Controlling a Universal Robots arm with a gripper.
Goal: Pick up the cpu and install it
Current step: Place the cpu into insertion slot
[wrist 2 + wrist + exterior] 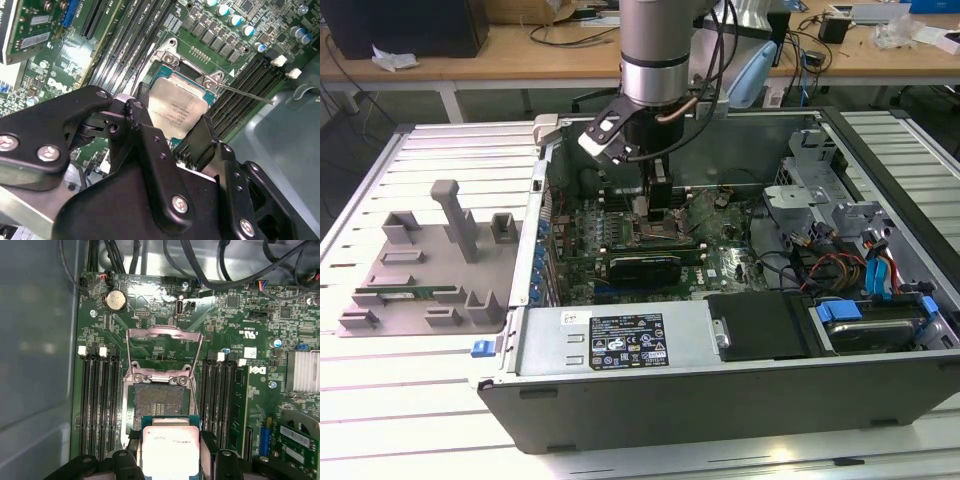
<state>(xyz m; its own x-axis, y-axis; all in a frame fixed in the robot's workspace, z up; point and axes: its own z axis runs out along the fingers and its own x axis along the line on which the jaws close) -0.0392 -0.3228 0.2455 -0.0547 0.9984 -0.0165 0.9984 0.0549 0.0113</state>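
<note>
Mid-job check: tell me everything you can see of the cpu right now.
The cpu is a small flat square with a silvery metal top, faint print and a thin pale rim. The gripper holds it by two opposite edges between black fingers, face up, partly over the open socket, whose contacts show beside it. It looks not yet seated.

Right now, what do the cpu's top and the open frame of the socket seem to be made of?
The cpu: its top plate looks like silvery metal with a satin finish, since it gives a dull, even sheen. The thin pale rim may be a laminate; I cannot tell. The socket frame: probably bare stamped steel, as it is thin, grey and catches bright glints along its edges.
</note>
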